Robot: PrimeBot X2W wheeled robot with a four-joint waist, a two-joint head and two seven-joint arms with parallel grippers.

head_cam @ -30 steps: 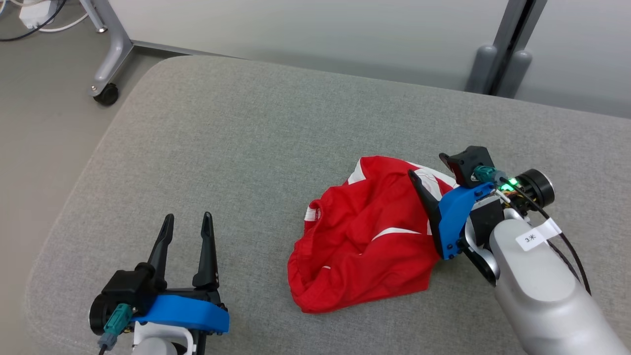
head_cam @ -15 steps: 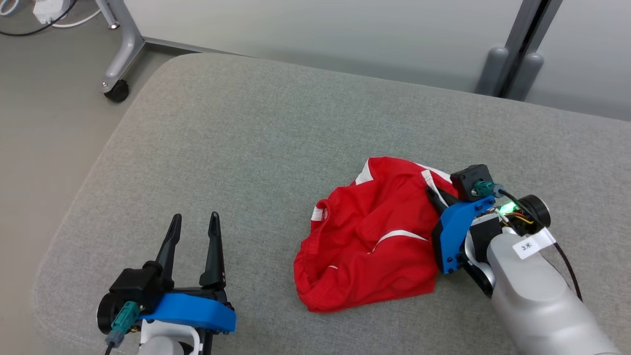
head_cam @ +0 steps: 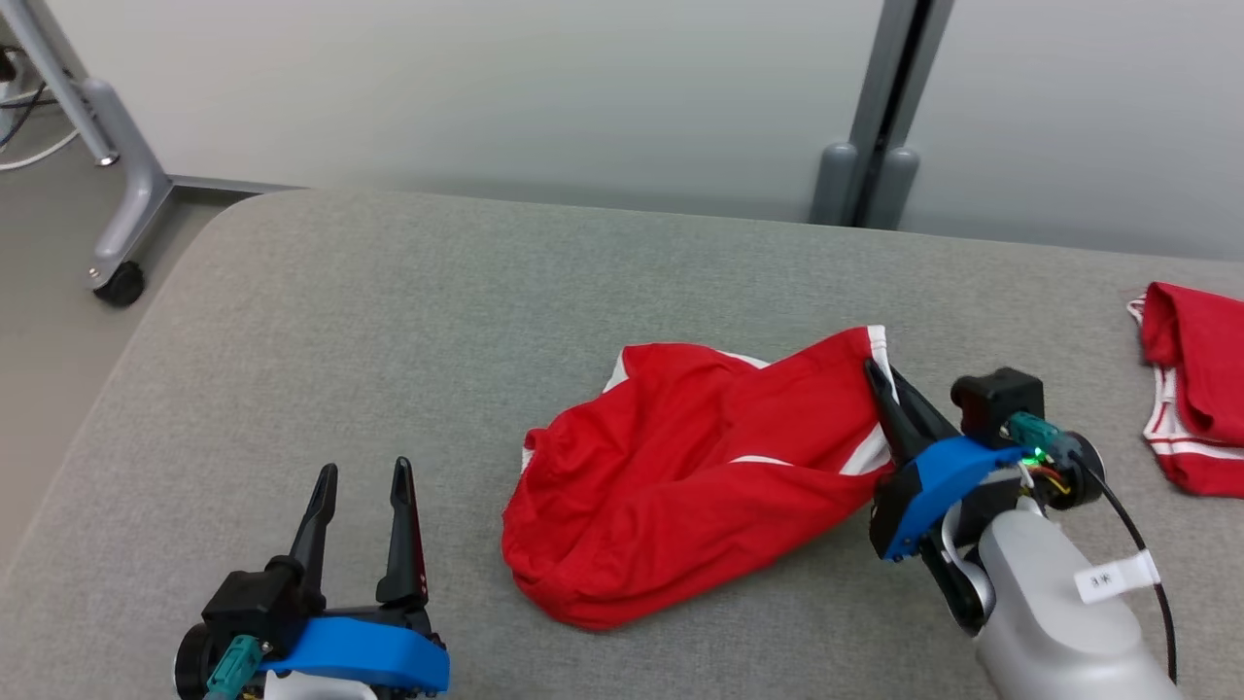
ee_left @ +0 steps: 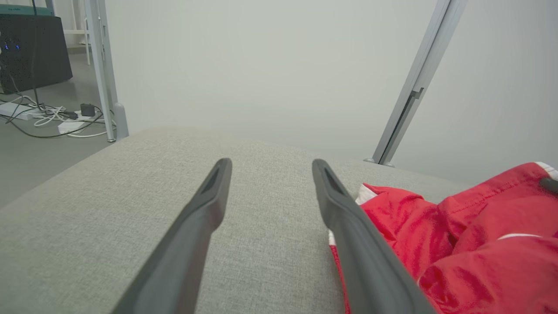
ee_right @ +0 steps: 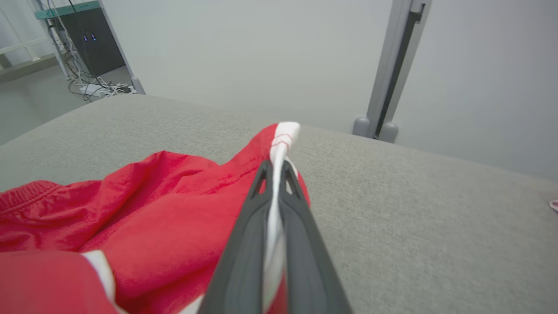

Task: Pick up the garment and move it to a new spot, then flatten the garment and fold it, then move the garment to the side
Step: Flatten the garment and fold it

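Note:
The garment (head_cam: 680,476) is a crumpled red piece with white trim, lying mid-way across the grey cushion (head_cam: 389,311). My right gripper (head_cam: 880,384) is shut on the garment's white-trimmed right edge, which is raised a little off the cushion. In the right wrist view the white trim of the garment (ee_right: 152,218) is pinched between the closed fingers of my right gripper (ee_right: 277,168). My left gripper (head_cam: 364,476) stands open at the lower left, well left of the cloth, with nothing in it. The left wrist view has the open left gripper (ee_left: 270,168) over bare cushion and the garment (ee_left: 471,244) to its right.
A second red and white cloth (head_cam: 1191,389) lies at the cushion's far right edge. A metal leg with a caster (head_cam: 121,282) stands on the floor at the left. A grey post (head_cam: 870,146) and a wall rise behind the cushion.
My right gripper has shut on the garment's white-trimmed edge and lifted it, stretching the cloth to the right. The head camera has turned right, bringing a second red cloth into view. The left arm is moving.

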